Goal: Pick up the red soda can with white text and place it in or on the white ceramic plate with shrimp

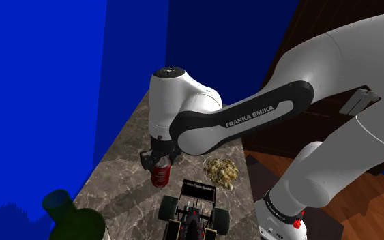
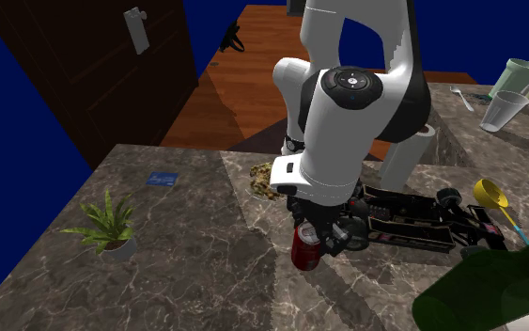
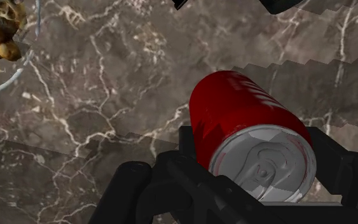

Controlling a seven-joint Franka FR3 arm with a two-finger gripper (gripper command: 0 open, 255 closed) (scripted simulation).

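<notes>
Dark veined marble surface (image 1: 115, 184), blue walls behind. End effector (image 2: 311, 230) clamped on red soda can (image 2: 306, 252), fingers flanking upper end, ready for lift. Shrimp plate (image 3: 9, 77) sits near, so short carry; can not yet there.

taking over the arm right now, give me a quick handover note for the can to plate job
Gripper: shut on the red soda can, fingers clasping its sides near the silver top.
Can: in the fingers over the marble counter. I cannot tell whether it has left the surface.
Plate with shrimp: on the counter a short way from the can, not touching it. A black toy race car lies close to both.
Done: the grasp.
Left: carry the can over to the plate, probably keeping clear of the car, set it down and release.
</notes>
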